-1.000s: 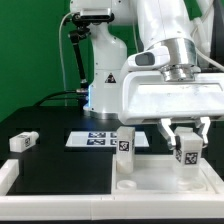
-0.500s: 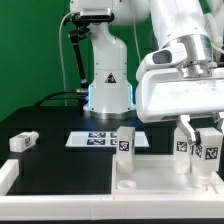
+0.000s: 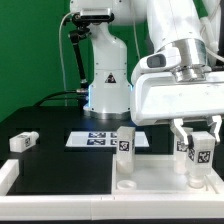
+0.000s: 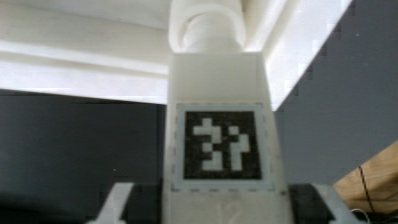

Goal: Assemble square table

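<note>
The white square tabletop (image 3: 150, 178) lies at the exterior view's lower right. One tagged white leg (image 3: 125, 144) stands upright on it. Another tagged leg (image 3: 183, 148) stands further right, partly behind my gripper. My gripper (image 3: 199, 150) is shut on a third tagged leg (image 3: 200, 152) and holds it upright just above the top's right part. In the wrist view this leg (image 4: 222, 110) fills the middle, its tag facing the camera, with a finger (image 4: 121, 205) at each side. A fourth leg (image 3: 22, 142) lies on the black table at the exterior view's left.
The marker board (image 3: 98, 139) lies on the black table behind the tabletop. The robot base (image 3: 108, 80) stands at the back. A low white border rail (image 3: 10, 175) runs along the front left edge.
My gripper with the held leg swung toward the exterior view's right, then came back a little leftward.
</note>
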{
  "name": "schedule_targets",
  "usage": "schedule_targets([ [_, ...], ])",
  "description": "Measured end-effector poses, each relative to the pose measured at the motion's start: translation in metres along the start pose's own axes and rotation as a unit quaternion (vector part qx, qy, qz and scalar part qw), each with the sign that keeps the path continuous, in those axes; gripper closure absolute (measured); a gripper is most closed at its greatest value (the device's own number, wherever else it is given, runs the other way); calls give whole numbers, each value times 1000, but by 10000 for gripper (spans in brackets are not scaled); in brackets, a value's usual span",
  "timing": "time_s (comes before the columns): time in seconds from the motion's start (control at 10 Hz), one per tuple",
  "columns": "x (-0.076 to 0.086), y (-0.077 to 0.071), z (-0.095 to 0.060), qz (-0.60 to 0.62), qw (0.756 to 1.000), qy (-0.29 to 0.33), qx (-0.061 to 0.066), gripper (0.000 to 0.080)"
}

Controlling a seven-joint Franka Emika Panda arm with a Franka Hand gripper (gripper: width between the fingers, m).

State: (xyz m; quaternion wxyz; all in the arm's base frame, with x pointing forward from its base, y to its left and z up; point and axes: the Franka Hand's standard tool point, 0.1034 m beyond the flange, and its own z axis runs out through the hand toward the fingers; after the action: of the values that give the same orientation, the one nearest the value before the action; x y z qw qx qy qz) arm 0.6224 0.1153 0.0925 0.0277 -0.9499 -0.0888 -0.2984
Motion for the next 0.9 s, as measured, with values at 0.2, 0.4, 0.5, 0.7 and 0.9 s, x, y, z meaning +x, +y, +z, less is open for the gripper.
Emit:
schedule_targets([
  [0.2,-6,1,8,2,1000,-3,-1,508],
  [0.4,-9,1,11,1,1000,3,-5,508],
  [0.5,-9,1,11,1,1000,6,-6,508],
  [0.7,-9,0,11,2,1000,2,-4,508],
  [0.9,-11,-1,12,2,1000,-5,-1,391],
])
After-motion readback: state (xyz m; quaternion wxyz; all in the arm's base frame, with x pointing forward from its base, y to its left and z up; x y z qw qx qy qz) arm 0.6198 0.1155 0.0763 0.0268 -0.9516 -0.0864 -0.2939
